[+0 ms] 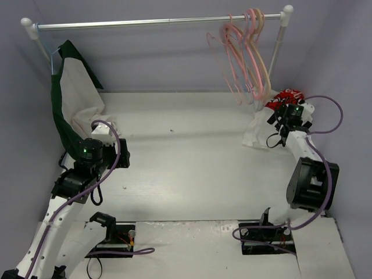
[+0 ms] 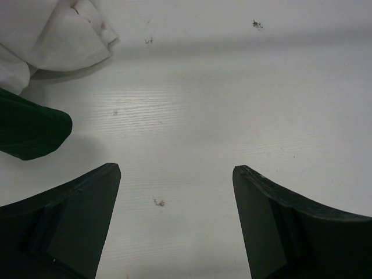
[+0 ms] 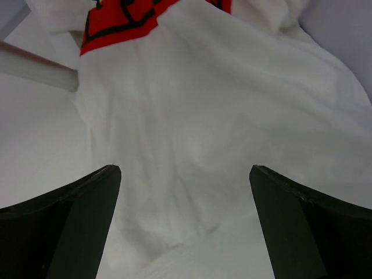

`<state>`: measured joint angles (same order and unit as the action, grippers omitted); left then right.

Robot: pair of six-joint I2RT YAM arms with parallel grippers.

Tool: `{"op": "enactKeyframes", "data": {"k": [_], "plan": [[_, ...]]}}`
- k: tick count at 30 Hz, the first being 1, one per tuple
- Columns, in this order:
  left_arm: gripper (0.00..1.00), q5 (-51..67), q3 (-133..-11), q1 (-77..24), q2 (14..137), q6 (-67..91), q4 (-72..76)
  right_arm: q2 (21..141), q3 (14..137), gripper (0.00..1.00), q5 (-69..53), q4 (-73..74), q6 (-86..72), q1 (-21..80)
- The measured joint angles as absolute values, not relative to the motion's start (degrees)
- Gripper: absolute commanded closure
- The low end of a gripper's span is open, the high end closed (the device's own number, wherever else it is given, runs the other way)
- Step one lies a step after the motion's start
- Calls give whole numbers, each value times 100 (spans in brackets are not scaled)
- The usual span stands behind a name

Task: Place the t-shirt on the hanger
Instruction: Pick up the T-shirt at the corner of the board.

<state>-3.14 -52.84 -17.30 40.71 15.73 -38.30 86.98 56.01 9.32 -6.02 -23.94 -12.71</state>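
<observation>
Right end effector (image 3: 185, 172) spread wide over rumpled white red-printed t-shirt (image 3: 221, 104); left end effector (image 2: 177, 168) released.

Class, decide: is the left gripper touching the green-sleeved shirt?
Apart. In the left wrist view, a strip of table shows between the left gripper and the green-sleeved shirt.

Table (image 1: 192, 163) bears, seemingly, crumpled t-shirt (image 1: 257, 131).

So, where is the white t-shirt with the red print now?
In the top view the white cloth t-shirt with the red print lies crumpled far right on the table, beneath the hanging pink hangers, with the open right claw over it.
</observation>
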Motion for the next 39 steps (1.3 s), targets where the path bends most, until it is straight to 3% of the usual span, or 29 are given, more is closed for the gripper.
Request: {"op": "enactKeyframes", "data": {"k": [4,13,15,16,18,19,21,26,31,39], "plan": [[21,-279,-5260,-1765,4071,1570,-3839,9784,6420,0,725,-701,-2359,-1271],[21,-287,-5260,-1767,4110,1566,-3861,11225,7017,3,810,-161,-2451,-1267],[21,-287,-5260,-1767,4128,1566,-3874,11284,7094,14,825,-86,-2477,-1267],[21,-285,-5260,-1767,4143,1568,-3879,11284,7094,35,838,-71,-2497,-1267],[21,-281,-5260,-1767,4169,1568,-3879,11284,7094,58,875,-21,-2523,-1269],[21,-279,-5260,-1767,4182,1570,-3881,11284,7094,79,888,8,-2550,-1269],[21,-276,-5260,-1767,4200,1570,-3885,11284,7091,99,904,62,-2580,-1271],[21,-272,-5293,-1767,4268,1570,-3935,11008,7072,100,998,368,-2600,-1267],[21,-272,-5618,-1824,4539,1570,-3988,9758,7284,100,1177,982,-2329,-1197],[21,-279,-6436,-2053,5135,1533,-3962,7881,9011,100,1221,1820,-1350,-1135]]}}
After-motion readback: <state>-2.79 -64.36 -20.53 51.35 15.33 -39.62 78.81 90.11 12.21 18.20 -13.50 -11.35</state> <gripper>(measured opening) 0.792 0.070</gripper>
